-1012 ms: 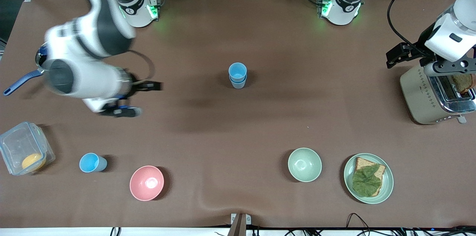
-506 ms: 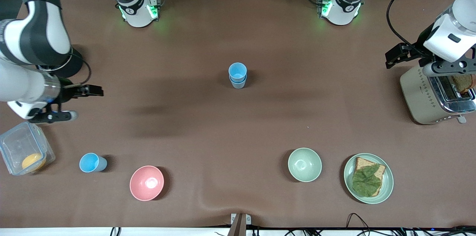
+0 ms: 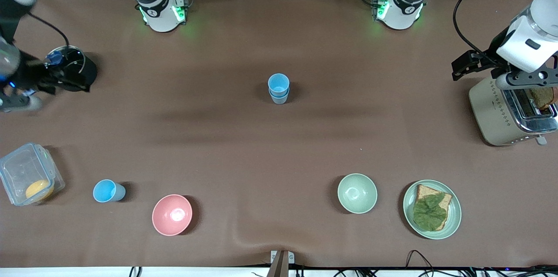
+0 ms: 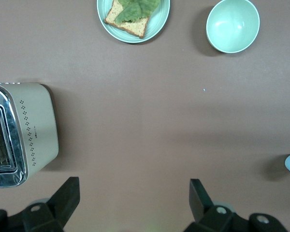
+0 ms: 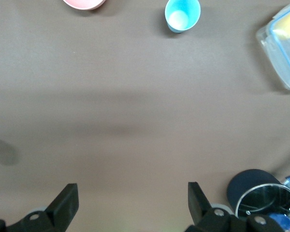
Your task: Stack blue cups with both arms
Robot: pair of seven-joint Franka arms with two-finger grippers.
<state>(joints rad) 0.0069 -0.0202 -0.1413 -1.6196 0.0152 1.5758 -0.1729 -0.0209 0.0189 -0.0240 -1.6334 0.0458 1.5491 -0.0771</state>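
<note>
Two blue cups (image 3: 278, 88) stand nested at the table's middle. A single blue cup (image 3: 107, 191) stands nearer the front camera at the right arm's end, beside the pink bowl (image 3: 171, 214); it also shows in the right wrist view (image 5: 182, 14). My right gripper (image 3: 17, 101) hangs high at the table's edge beside a dark pot (image 3: 72, 67); its own view shows it open and empty (image 5: 130, 203). My left gripper (image 3: 523, 78) waits above the toaster (image 3: 501, 115), open and empty (image 4: 133, 200).
A clear lidded box (image 3: 27, 173) with something orange inside stands beside the single cup. A pale green bowl (image 3: 357, 193) and a plate with toast and lettuce (image 3: 453, 220) stand near the front at the left arm's end. Toast sits in the toaster.
My right arm has swung away from the middle toward its own end of the table, to the edge beside the pot. The left arm and all the cups have not moved.
</note>
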